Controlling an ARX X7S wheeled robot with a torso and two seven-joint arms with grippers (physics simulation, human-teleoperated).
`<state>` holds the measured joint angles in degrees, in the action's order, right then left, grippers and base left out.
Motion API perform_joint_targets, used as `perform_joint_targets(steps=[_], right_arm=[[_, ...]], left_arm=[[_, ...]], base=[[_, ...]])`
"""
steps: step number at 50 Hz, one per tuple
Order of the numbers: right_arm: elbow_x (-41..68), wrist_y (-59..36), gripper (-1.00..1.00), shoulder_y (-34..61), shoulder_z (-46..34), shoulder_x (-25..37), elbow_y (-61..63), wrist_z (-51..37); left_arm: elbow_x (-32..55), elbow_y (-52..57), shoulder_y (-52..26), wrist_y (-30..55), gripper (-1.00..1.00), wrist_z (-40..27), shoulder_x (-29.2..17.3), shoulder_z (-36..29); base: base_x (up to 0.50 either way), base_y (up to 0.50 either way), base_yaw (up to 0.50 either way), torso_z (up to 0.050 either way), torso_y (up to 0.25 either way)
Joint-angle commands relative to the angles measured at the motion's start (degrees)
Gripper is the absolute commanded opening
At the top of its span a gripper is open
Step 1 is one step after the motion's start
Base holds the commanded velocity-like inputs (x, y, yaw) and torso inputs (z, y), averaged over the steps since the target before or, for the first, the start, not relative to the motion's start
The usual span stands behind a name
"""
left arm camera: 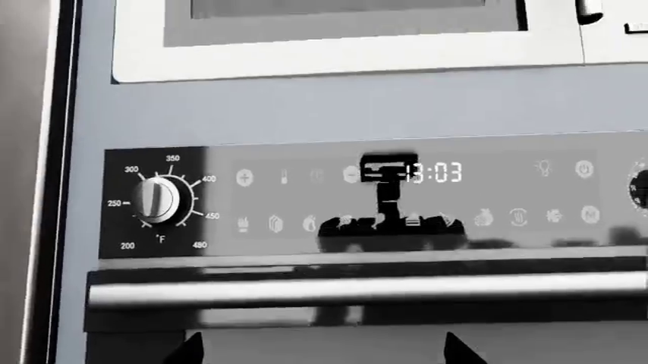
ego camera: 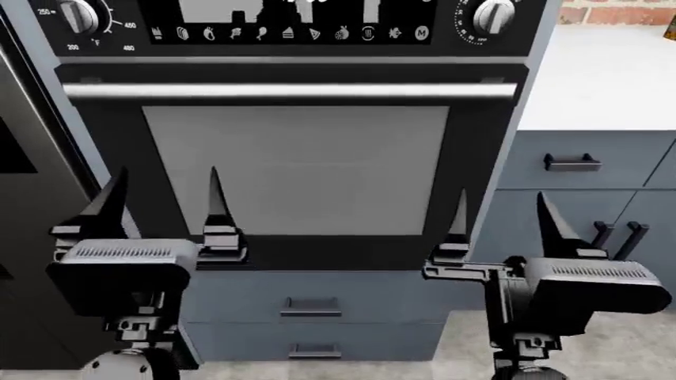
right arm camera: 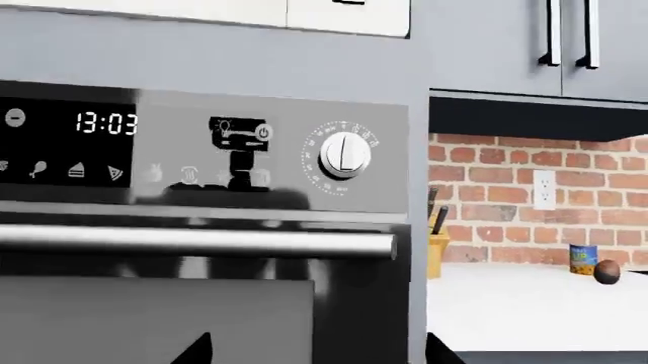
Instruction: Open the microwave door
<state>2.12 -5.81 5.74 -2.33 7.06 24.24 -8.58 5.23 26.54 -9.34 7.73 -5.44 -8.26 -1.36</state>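
The microwave (left arm camera: pixel 344 45) is a pale unit with a grey door window, built into the column above the wall oven. Only its lower part shows in the left wrist view. Its bottom edge (right arm camera: pixel 202 14) also shows in the right wrist view, and the head view does not reach it. My left gripper (ego camera: pixel 164 190) is open and empty, raised in front of the oven door's left side. My right gripper (ego camera: pixel 503 207) is open and empty at the door's right edge. Both sit well below the microwave and touch nothing. Each wrist view shows only dark fingertips (left arm camera: pixel 190 347) (right arm camera: pixel 200 347).
The wall oven (ego camera: pixel 296 166) has a long steel handle (ego camera: pixel 290 91), a black control panel with a 13:03 clock (left arm camera: pixel 435 173) and knobs (left arm camera: pixel 157 199) (right arm camera: pixel 344 154). Drawers (ego camera: pixel 306 305) sit below it. A white counter (right arm camera: pixel 526 303) with a utensil holder and a can lies to the right, and a steel fridge (ego camera: pixel 21 198) stands to the left.
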Motion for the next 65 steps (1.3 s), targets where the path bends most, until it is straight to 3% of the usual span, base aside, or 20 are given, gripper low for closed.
perform_joint_targets(steps=[1, 12, 14, 17, 19, 23, 51, 65], right_arm=[[-2.2, -9.3, 1.00, 4.0, 0.4, 3.0, 20.2, -1.6], [-4.4, -14.0, 1.00, 4.0, 0.1, 5.2, 35.4, -1.4], [-6.3, -10.9, 1.00, 2.6, 0.2, 3.6, 35.7, 0.7], [-11.4, -5.8, 1.00, 1.0, 3.7, -6.8, 35.8, 12.0], [-11.4, -4.6, 1.00, 0.4, 3.6, -7.0, 35.8, 12.0], [-11.0, -4.5, 1.00, 0.4, 3.6, -7.0, 35.8, 11.7], [-9.8, -7.8, 1.00, 1.3, 4.4, -6.9, 35.8, 12.4], [-8.3, -8.8, 1.00, 1.5, 4.4, -6.9, 35.8, 12.2]], left_arm=[[2.9, 18.2, -9.1, 12.7, 1.00, -0.9, -3.8, 2.5], [9.4, 33.2, -15.9, 25.2, 1.00, -3.0, -6.8, 7.0], [14.9, 33.4, -16.0, 22.7, 1.00, -10.1, -13.3, 5.2], [25.4, 33.4, -17.5, 14.1, 1.00, -28.9, -30.7, -2.8], [28.5, 33.4, -19.5, 8.9, 1.00, -37.4, -39.0, -8.4], [29.8, 33.4, -22.2, 4.5, 1.00, -44.0, -45.4, -14.2], [29.7, 32.7, -24.4, 1.3, 1.00, -47.9, -48.9, -18.4], [29.8, 32.6, -25.4, 0.6, 1.00, -49.1, -50.0, -19.9]], base=[[0.00, 0.00, 0.00, 0.050, 0.000], [0.00, 0.00, 0.00, 0.050, 0.000], [0.00, 0.00, 0.00, 0.050, 0.000], [0.00, 0.00, 0.00, 0.028, 0.000], [0.00, 0.00, 0.00, 0.000, 0.000], [0.00, 0.00, 0.00, 0.000, 0.000], [0.40, 0.00, 0.00, 0.000, 0.000], [0.00, -0.33, 0.00, 0.000, 0.000]])
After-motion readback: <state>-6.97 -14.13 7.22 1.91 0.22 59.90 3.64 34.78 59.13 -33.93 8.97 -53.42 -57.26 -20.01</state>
